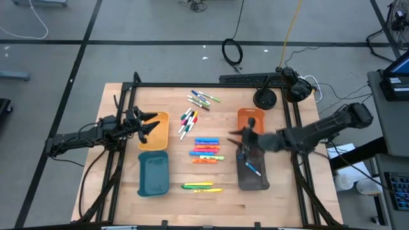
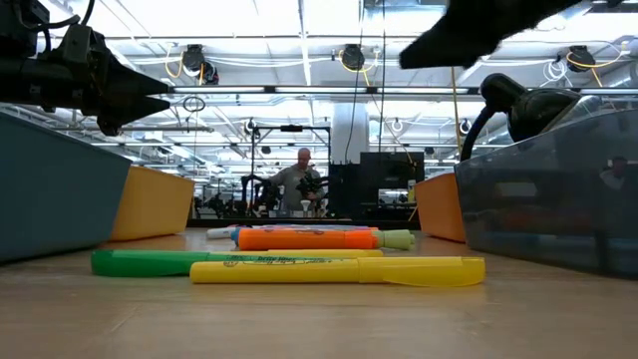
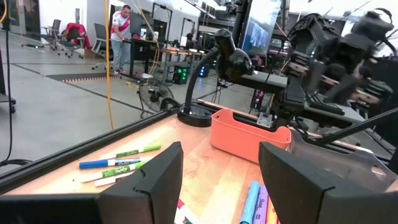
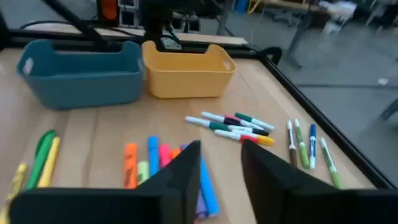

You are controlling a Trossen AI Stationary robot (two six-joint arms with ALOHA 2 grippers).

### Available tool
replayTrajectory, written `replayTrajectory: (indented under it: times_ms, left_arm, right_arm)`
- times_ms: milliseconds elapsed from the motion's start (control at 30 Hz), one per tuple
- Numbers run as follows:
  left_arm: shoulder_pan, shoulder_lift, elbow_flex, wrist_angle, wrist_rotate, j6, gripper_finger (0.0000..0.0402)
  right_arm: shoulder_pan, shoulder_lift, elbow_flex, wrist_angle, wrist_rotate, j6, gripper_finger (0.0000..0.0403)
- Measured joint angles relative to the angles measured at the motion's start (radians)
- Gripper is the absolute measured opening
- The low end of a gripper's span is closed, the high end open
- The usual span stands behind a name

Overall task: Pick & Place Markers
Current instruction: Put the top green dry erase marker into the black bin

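Wooden table [image 1: 223,204] seen from above, four trays at sides: yellow tray [image 1: 154,131] and teal tray [image 1: 154,174] left, orange tray [image 1: 250,119] and grey tray [image 1: 253,172] right

Right gripper [image 1: 239,137] moving above grey tray's far end, jaws parted, nothing seen held; blue marker [image 1: 254,169] lies inside tray

Left gripper [image 1: 147,126] parked over yellow tray, jaws open, empty

Highlighters [image 1: 206,150] grouped mid-table, thin markers [image 1: 203,98] at far side, all loose

Next pick judged best taken from highlighter group: one pen straddled crosswise, neighbours left undisturbed
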Motion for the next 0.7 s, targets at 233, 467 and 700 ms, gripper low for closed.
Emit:
replayTrajectory:
  times_ms: [233,467,700]
  left_arm:
    - [0.000,0.000,0.000,0.000,0.000,0.000,0.0214]
    - [0.000,0.000,0.000,0.000,0.000,0.000,0.0214]
    - [0.000,0.000,0.000,0.000,0.000,0.000,0.0214]
  right_arm:
    - [-0.391,0.097,0.222,-0.135,-0.144,-0.069,0.0212]
    - [-0.590,0.384,0.524,-0.304,-0.368,-0.121,0.0213]
    - [-0.671,0.644,0.684,-0.364,-0.454,-0.097,0.0205]
